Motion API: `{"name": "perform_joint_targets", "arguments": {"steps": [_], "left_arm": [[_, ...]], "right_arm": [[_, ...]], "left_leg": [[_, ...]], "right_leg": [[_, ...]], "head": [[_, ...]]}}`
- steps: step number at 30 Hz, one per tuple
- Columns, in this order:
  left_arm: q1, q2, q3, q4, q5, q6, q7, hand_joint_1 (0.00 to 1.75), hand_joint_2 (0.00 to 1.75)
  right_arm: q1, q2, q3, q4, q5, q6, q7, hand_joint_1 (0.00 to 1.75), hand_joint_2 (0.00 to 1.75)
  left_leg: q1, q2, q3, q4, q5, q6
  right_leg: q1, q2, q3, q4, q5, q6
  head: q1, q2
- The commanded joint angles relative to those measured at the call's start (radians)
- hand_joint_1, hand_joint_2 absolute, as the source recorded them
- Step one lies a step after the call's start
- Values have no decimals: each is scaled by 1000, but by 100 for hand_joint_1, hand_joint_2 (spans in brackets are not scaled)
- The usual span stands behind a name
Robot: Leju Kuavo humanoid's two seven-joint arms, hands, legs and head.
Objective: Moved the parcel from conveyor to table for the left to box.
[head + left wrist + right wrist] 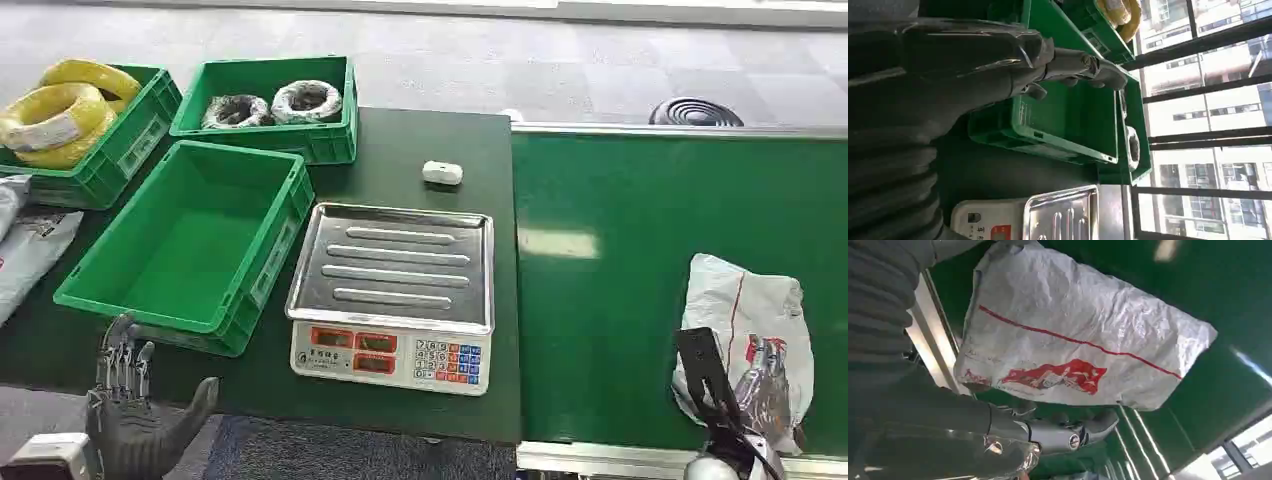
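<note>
Head view: parcel (pixel 745 330) lies on the green conveyor (pixel 620 250) at about 4 o'clock in frame, near the conveyor's near edge, well apart from the worktop (pixel 420 150). It's a white crumpled poly mailer with a red stripe and a red logo.

Right robot hand (pixel 735 405) is at the parcel's near end. In the right wrist view its fingers (pixel 1068 435) run alongside one long edge of the bag; thumb is hidden, so I can't tell if it's clamped on the film or just beside it.

Left robot hand (pixel 135 410) hovers at 7 o'clock off the worktop's near edge, fingers apart, holding nothing. The empty green crate (pixel 190 245) sits just beyond it, scale (pixel 395 295) at 6 o'clock, between crate and conveyor.

Handling, my read:
- Bag looks soft and light, no stiffness, so it'll sag and fold around whatever grips it.
- Film looks slick, so a light pinch may slip. Gather a fold of film or wrap across the body, not a corner.
- Contents unknown, treat as loose; weight could shift when lifted.
- Best hold is probably across the middle, near the logo, so both ends droop evenly.

Parcel not yet off the conveyor, so the transfer to the worktop is outstanding.
</note>
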Motion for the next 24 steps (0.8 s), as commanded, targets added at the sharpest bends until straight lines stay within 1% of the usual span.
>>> {"name": "perform_joint_targets", "arguments": {"steps": [1, 3, 5, 6, 7, 16, 17, 18, 20, 24], "left_arm": [[-23, 88, -55, 63, 16, 5, 4, 0, 175], [-27, 106, -73, 76, 23, 17, 1, 0, 175], [-36, 112, -83, 85, 30, 26, 1, 0, 175], [-40, 114, -88, 86, 32, 31, 2, 0, 175], [-41, 114, -89, 86, 33, 31, 2, 0, 175], [-42, 114, -89, 84, 33, 31, 3, 0, 175], [-39, 115, -89, 80, 35, 32, 5, 0, 175], [-38, 117, -90, 78, 37, 34, 8, 0, 175], [-33, 119, -89, 73, 39, 38, 9, 0, 175], [-21, 121, -89, 59, 40, 59, 13, 0, 175]], "right_arm": [[-153, -72, -5, 353, 0, 152, 90, 0, 175], [-194, -82, 2, 455, 10, 184, 83, 0, 175], [-205, -88, 11, 504, 17, 201, 82, 0, 175], [-209, -90, 11, 524, 12, 218, 79, 21, 175], [-210, -89, 12, 526, 12, 219, 79, 145, 175], [-214, -88, 13, 523, 12, 219, 79, 145, 175], [-210, -89, 16, 515, 13, 227, 80, 171, 175], [-205, -86, 16, 501, 10, 236, 83, 175, 175], [-209, -81, 17, 489, 10, 250, 92, 175, 175], [-242, -86, 38, 478, 45, 299, 154, 175, 175]], "left_leg": [[0, 1, 2, -3, 1, 1], [1, 2, 2, -4, 2, 1], [1, 1, 1, -3, 1, 1], [1, 1, 1, -5, 2, 1], [0, 0, 1, -3, 1, 1], [1, 0, 3, -3, 2, 1], [1, 0, 4, -3, 1, 1], [1, -1, 3, -4, 3, 1], [1, -1, 5, -2, 1, 0], [1, 1, 5, -3, 2, 1]], "right_leg": [[0, -1, 1, -3, 1, -2], [1, 0, 2, -4, 2, -2], [1, 0, 1, -2, 1, -1], [1, -1, 2, -5, 3, -2], [1, -1, 1, -3, 2, -2], [2, -2, 3, -3, 2, -2], [1, -2, 4, -3, 1, -2], [2, -3, 4, -4, 2, -3], [1, -2, 5, -3, 1, -2], [2, -1, 5, -3, 2, -3]], "head": [[-1, 0], [-1, 0], [-1, 0], [-1, 0], [-1, 0], [0, 0], [0, 0], [-1, 0], [-1, 0], [-1, 0]]}}
